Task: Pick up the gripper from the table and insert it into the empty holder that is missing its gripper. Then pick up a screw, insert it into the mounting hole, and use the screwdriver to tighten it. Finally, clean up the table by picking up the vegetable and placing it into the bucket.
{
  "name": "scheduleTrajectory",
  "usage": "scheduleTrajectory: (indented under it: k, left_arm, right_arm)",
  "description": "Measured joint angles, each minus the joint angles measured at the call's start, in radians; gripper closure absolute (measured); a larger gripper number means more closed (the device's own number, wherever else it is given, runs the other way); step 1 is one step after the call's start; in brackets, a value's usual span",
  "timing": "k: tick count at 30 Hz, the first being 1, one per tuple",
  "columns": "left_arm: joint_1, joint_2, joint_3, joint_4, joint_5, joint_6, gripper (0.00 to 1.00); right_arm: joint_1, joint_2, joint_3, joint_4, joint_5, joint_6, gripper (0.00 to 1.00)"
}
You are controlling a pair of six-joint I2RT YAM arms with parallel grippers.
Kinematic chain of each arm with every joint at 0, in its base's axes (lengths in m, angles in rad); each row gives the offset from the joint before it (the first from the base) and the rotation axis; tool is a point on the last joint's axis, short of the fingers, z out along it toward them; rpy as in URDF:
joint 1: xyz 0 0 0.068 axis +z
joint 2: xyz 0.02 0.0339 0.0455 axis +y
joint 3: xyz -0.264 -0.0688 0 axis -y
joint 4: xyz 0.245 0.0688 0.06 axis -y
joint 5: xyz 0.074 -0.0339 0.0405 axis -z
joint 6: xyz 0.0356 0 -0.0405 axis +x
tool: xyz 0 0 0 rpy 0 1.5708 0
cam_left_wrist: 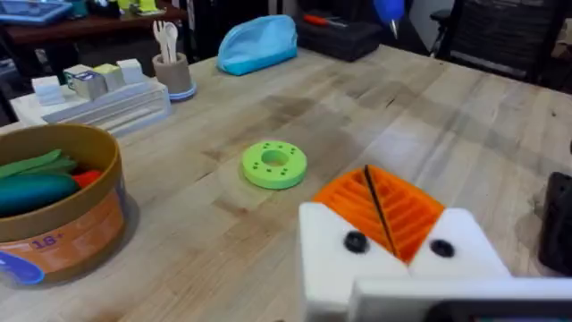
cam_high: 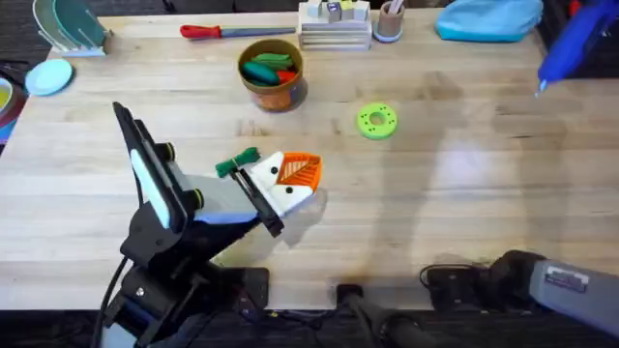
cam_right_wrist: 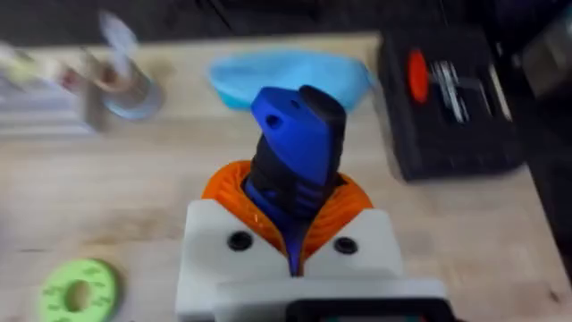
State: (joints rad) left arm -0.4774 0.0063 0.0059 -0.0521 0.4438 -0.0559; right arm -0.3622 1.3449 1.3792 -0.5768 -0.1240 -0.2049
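Note:
My left gripper (cam_high: 302, 172) (cam_left_wrist: 380, 204), white with orange ribbed pads, hovers low over the middle of the table and is shut, with nothing visible between the pads. A short green vegetable (cam_high: 237, 162) lies by its wrist. The tan-and-orange bucket (cam_high: 276, 95) (cam_left_wrist: 63, 237) stands farther back and holds green, teal and red pieces. My right gripper (cam_right_wrist: 290, 215) is shut on the blue screwdriver (cam_right_wrist: 295, 148) (cam_high: 569, 50), raised at the far right. The orange gripper piece is seated in the white holder on my left gripper.
A green disc with holes (cam_high: 376, 121) (cam_left_wrist: 273, 165) lies right of the bucket. Along the back edge are a red-handled screwdriver (cam_high: 218, 31), a rack of small blocks (cam_high: 334, 24), a cup (cam_high: 389, 21) and a blue pouch (cam_high: 488, 19). A black tool case (cam_right_wrist: 447, 98) sits at the right.

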Motion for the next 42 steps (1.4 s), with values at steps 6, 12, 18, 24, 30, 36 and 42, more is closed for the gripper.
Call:
scheduleTrajectory:
  k: [6,12,18,24,30,36,42]
  left_arm:
    - [0.000,0.000,0.000,0.000,0.000,0.000,0.996]
    - [0.000,0.000,0.000,0.000,0.000,0.000,0.996]
    - [0.000,0.000,0.000,0.000,0.000,0.000,0.996]
    - [0.000,0.000,0.000,0.000,0.000,0.000,0.996]
    - [0.000,0.000,0.000,0.000,0.000,0.000,0.996]
    - [0.000,0.000,0.000,0.000,0.000,0.000,0.996]
    - [0.000,0.000,0.000,0.000,0.000,0.000,0.996]
  right_arm:
    - [0.203,-0.133,-0.009,0.094,-0.050,0.107,0.979]
    - [0.509,-0.246,-0.186,0.384,-0.070,0.239,0.979]
    - [0.814,-0.339,-0.421,0.738,-0.086,0.332,0.980]
    - [1.017,-0.346,-0.548,0.969,-0.114,0.359,0.980]
    - [1.135,-0.310,-0.554,0.995,-0.133,0.363,0.980]
    - [1.195,-0.263,-0.554,0.995,-0.172,0.300,0.980]
    - [1.215,-0.248,-0.554,0.995,-0.220,0.241,0.980]
